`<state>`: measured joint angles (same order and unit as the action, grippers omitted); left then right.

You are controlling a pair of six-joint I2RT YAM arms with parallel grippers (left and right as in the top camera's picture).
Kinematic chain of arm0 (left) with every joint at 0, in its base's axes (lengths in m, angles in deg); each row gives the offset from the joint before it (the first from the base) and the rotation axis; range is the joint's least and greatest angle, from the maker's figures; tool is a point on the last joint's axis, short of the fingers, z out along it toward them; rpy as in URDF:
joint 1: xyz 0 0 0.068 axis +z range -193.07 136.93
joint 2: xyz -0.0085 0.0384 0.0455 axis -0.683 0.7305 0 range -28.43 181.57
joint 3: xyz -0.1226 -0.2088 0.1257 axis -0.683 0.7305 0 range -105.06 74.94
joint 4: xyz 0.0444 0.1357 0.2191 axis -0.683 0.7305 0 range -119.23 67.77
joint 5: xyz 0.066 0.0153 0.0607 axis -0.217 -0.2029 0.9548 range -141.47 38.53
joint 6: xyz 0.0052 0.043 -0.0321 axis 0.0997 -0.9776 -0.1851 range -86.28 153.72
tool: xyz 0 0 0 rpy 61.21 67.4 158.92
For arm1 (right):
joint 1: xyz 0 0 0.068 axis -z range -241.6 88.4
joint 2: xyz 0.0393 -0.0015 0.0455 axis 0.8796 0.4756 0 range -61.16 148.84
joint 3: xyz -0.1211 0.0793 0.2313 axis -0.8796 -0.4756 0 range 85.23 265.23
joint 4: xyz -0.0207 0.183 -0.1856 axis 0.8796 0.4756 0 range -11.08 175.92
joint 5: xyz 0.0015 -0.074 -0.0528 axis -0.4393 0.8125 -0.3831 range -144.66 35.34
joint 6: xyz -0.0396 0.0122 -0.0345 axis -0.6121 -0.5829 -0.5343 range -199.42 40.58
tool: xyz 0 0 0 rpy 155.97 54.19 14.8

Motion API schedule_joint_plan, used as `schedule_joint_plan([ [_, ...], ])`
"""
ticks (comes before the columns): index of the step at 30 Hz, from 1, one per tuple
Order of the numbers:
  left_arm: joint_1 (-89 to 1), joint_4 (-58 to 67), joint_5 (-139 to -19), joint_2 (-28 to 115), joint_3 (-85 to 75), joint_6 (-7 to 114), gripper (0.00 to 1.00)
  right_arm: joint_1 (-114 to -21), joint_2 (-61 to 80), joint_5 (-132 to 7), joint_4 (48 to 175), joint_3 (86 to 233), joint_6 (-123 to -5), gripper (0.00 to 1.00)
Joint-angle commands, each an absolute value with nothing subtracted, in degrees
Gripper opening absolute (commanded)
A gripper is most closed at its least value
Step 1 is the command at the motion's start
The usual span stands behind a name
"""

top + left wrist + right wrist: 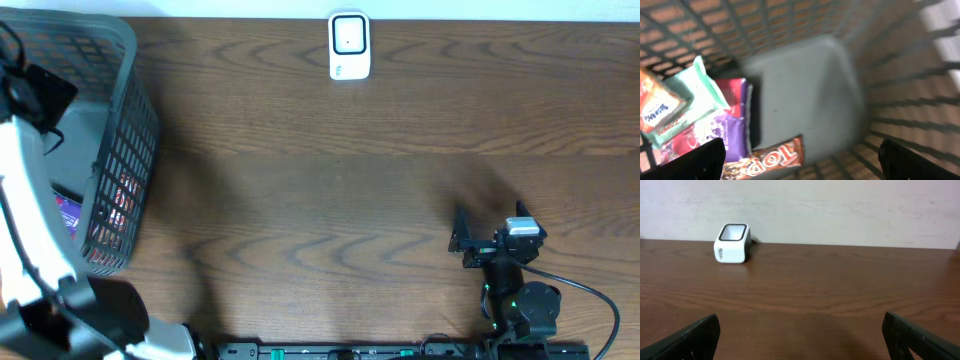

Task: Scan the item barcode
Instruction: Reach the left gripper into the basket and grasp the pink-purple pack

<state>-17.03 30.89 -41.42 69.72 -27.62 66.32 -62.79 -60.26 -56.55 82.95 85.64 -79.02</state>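
Packets for scanning lie inside the grey mesh basket [128, 120] at the left end of the table [330, 190], heaped against one side so that much of the basket floor is bare. The left wrist view shows a mint-green pack [697, 95] resting on a purple packet [732, 125], an orange packet [657, 107] at the edge, and a brown bar wrapper [775, 157] lying closest to the fingers. No barcode is legible on any of them; the view is blurred.

The scanner [349, 45] stands at the far edge of the table, near the middle and well apart from the basket, its window facing up. This placement probably lets either arm present an item above it.

The left gripper [801, 162] hangs over the basket interior, pointing down at the heap. Its jaws stand fully wide, holding nothing and touching no packet. By this posture it appears set to pick, and the bar wrapper is the likeliest target.

The right gripper [802, 340] waits low over bare wood at the near right, aimed toward the scanner [731, 243]. Its jaws are likewise spread wide and empty.
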Motion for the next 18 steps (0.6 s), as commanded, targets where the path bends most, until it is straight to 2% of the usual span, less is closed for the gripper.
schedule_joint_plan([
  [1,-17.1,33.4,-32.2,75.8,-26.7,73.1,0.98,-62.4,-60.5,-56.7,83.2,85.5,-79.1,0.99],
  [5,-16.7,36.8,-27.6,81.7,-26.6,81.4,0.98,-62.4,-60.5,-56.7,83.2,85.5,-79.0,0.99],
  [18,-13.1,38.6,-26.6,95.7,-26.5,82.1,0.98,-62.4,-60.5,-56.7,83.2,85.5,-79.0,0.99],
])
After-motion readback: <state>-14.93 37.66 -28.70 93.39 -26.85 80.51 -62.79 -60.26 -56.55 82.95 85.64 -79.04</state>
